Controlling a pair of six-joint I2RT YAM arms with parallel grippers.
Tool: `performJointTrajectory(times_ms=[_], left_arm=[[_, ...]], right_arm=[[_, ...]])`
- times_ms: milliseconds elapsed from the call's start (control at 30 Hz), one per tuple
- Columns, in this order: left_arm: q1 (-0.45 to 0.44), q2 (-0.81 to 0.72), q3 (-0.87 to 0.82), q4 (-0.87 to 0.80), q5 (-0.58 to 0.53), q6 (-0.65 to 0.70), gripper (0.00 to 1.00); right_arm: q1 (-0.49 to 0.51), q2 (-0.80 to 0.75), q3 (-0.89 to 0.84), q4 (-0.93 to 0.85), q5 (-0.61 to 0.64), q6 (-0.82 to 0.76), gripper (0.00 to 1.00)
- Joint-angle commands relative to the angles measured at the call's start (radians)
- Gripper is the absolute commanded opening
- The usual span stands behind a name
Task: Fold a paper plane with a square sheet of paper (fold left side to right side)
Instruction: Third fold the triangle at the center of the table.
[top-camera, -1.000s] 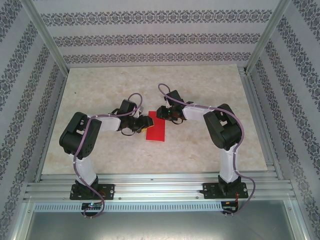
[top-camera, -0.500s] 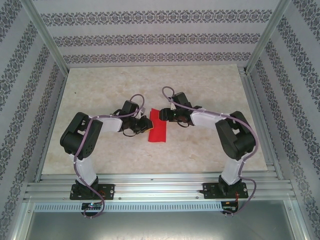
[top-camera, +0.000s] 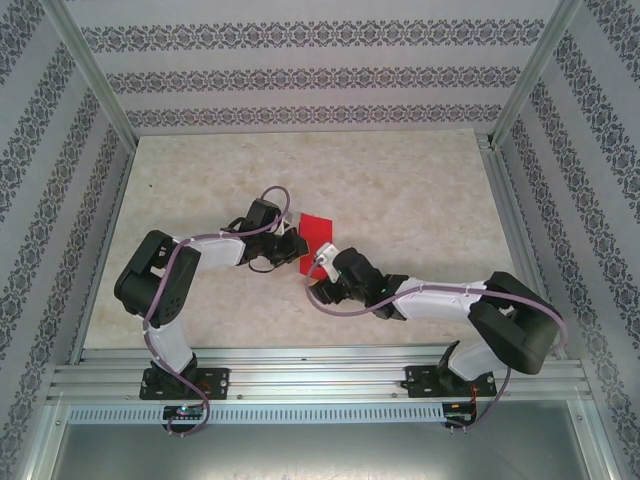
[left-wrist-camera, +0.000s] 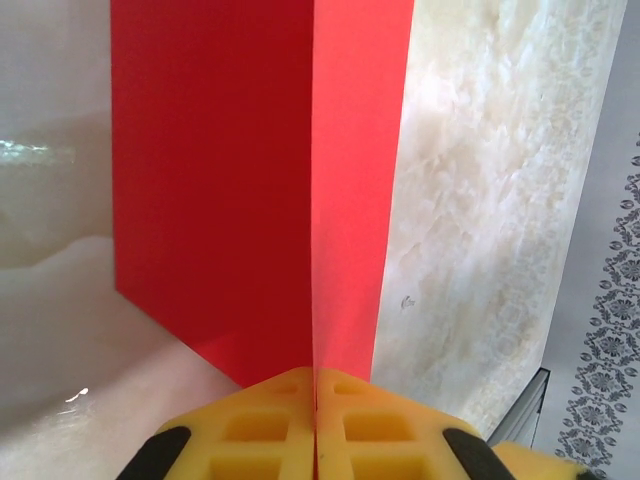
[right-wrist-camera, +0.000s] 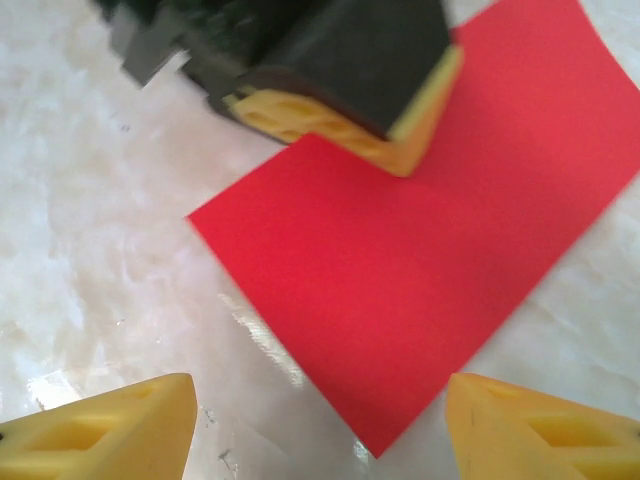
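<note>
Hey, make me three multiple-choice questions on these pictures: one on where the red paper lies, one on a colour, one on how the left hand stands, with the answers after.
1. Where does the red paper lie?
A: at the near left corner of the table.
B: near the middle of the table.
C: at the far right corner.

2. What colour are the fingertips of the right hand?
A: blue.
B: white.
C: yellow.

3. How does the left hand stand?
A: shut on the paper.
B: wide open above it.
C: shut on nothing.

Answers:
1. B, the top view shows the sheet mid-table.
2. C, the right wrist view shows two yellow tips set apart.
3. A, the left wrist view shows it closed with the red sheet pinched between.
</note>
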Motion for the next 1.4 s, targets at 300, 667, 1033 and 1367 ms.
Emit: performJointTrajectory(times_ms=[300, 667, 1033, 1367], left_arm=[[-0.010, -0.032, 0.024, -0.038, -0.019, -0.004, 0.08], [-0.005, -0.039, 0.041, -0.098, -0.039, 0.046, 0.17], [0.085, -0.205, 0.078, -0.324, -0.102, 0.194, 0.48], [0.106, -0.128, 0.236, -0.328, -0.023, 0.261, 0.42]], right_arm=[[0.098, 0.227, 0.187, 0.080, 0.261, -0.183, 0.66], [0.099, 0.208, 0.195, 0.010, 0.220, -0.178, 0.10], [0.084, 0.190, 0.187, -0.021, 0.151, -0.180, 0.00], [0.081, 0.204, 0.191, -0.021, 0.149, -0.168, 0.00]])
